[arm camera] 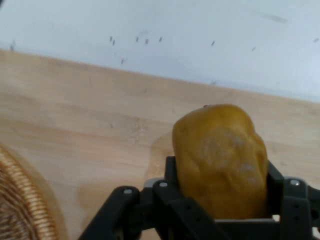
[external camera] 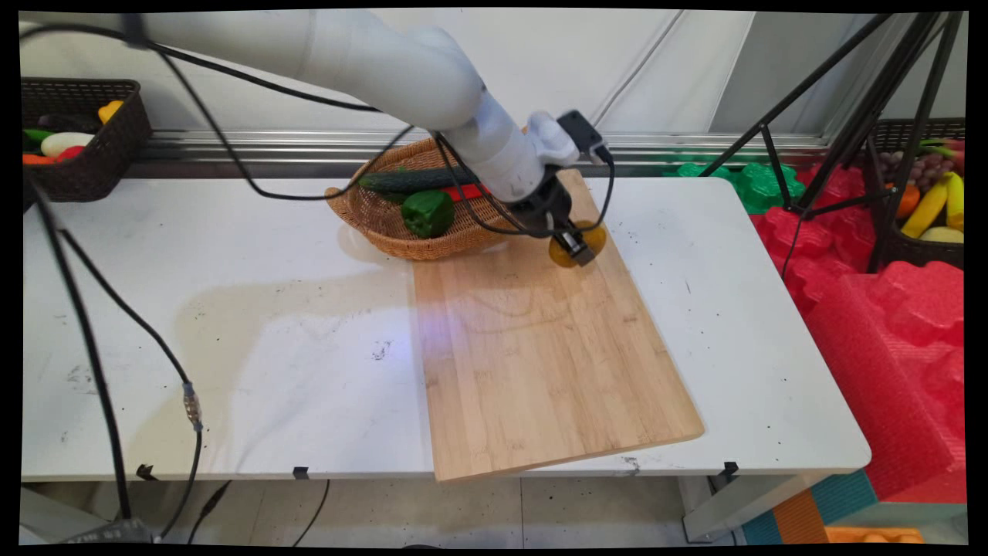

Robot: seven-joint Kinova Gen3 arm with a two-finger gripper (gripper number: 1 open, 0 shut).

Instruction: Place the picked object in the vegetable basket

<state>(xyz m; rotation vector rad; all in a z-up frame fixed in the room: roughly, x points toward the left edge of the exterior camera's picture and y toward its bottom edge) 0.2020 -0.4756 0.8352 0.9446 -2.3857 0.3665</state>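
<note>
The fingers (arm camera: 172, 182) are clamped on one potato (arm camera: 220, 160), one finger on each side of it, and the gripper (external camera: 575, 245) holds it at the far end of the board (external camera: 532, 355). From the main view we cannot tell whether the potato rests on the wood or hangs just above it, since the gripper covers most of it.

We count one table (external camera: 231, 332), white and speckled. One board lies on it, its near corner jutting past the table's front edge. One wicker basket (external camera: 386, 224) stands at the board's far left corner; the arm and cables hide its right half. In it we see one cucumber (external camera: 409, 181), one green pepper (external camera: 427, 213) and a strip of something red (external camera: 467, 192) that we cannot name.

Two dark baskets sit off the table: one (external camera: 85, 139) at far left and one (external camera: 922, 185) at far right, cut off by the picture's edge, both holding mixed fruit and vegetables too small to count.

In the hand view, only a sliver of wicker shows at lower left, and the potato fills the space between the fingers.
</note>
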